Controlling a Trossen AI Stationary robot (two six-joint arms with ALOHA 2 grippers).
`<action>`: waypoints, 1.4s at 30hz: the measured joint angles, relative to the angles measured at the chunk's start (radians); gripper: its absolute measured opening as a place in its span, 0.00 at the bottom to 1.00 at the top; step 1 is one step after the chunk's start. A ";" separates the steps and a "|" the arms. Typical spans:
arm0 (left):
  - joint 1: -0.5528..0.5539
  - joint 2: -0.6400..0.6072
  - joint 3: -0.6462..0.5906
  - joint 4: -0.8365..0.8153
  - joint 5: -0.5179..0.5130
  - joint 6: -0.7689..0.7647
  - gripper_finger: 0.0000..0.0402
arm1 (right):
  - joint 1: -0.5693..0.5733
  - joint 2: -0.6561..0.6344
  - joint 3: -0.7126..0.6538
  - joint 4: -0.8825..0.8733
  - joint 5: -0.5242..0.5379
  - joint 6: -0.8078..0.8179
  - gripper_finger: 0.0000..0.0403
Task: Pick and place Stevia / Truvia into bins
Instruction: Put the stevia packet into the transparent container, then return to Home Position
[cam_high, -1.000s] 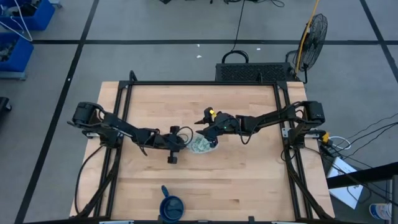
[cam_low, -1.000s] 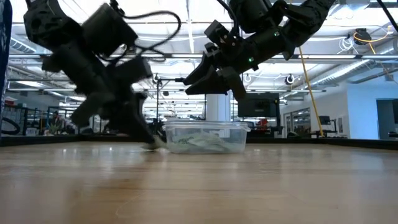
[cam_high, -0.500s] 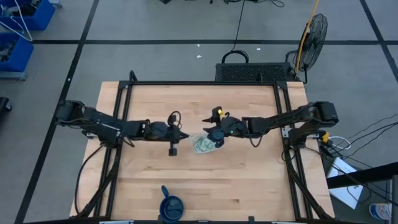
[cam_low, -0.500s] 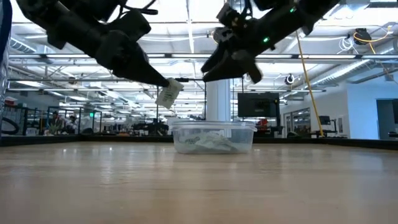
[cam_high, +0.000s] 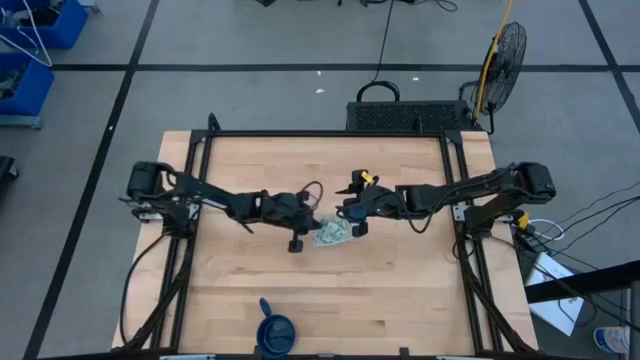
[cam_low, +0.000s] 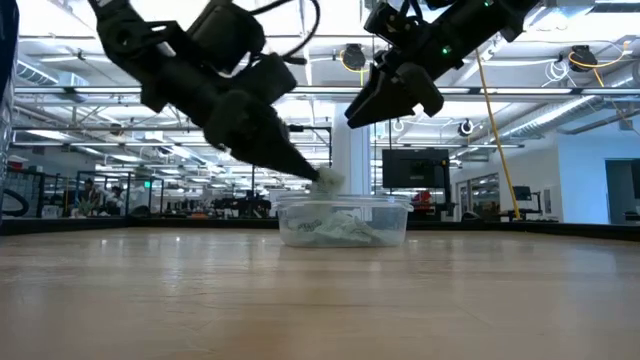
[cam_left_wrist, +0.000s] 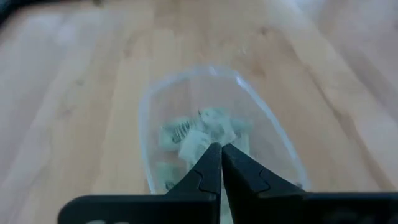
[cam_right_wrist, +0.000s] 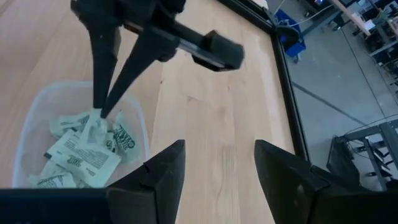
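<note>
The clear plastic tub (cam_high: 334, 233) stands on its base mid-table and holds several pale green and white sachets (cam_right_wrist: 84, 152). My left gripper (cam_low: 322, 181) hangs over the tub's left rim (cam_low: 282, 203), slanting down, shut on one sachet (cam_low: 329, 180). In the right wrist view that sachet (cam_right_wrist: 94, 129) hangs just above the pile. My right gripper (cam_right_wrist: 216, 167) is open, higher up and to the right of the tub (cam_low: 345, 222); it shows in the low view as well (cam_low: 385, 100). My left gripper pinches one sachet by its upper edge (cam_right_wrist: 99, 119) between the two fingertips (cam_left_wrist: 210, 155). The fingers slant down from the table's left. The sachet hangs below them, lifted clear, inside the tub's opening just over the other sachets.
A dark blue round cup (cam_high: 276, 331) stands near the table's near edge, well away from both arms. Bare wood (cam_high: 390, 290) lies around the tub on every side. The black frame rails (cam_high: 455, 200) run along the table's left and right edges.
My left gripper was down at the table left of the tub. It rose with a sachet pinched in its tips, then moved right and down over the tub. My right gripper drew up and a little to the right, away from the tub.
</note>
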 joint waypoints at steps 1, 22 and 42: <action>0.000 0.002 0.011 -0.036 -0.002 0.011 0.05 | 0.000 0.000 0.000 0.000 0.000 0.000 0.47; -0.013 -0.229 0.089 -0.484 -0.441 0.157 0.42 | 0.016 -0.080 0.002 -0.061 0.281 -0.137 0.46; -0.012 -1.365 0.026 -1.295 -0.484 -0.227 0.44 | 0.062 -0.609 -0.020 -0.624 0.229 0.597 0.46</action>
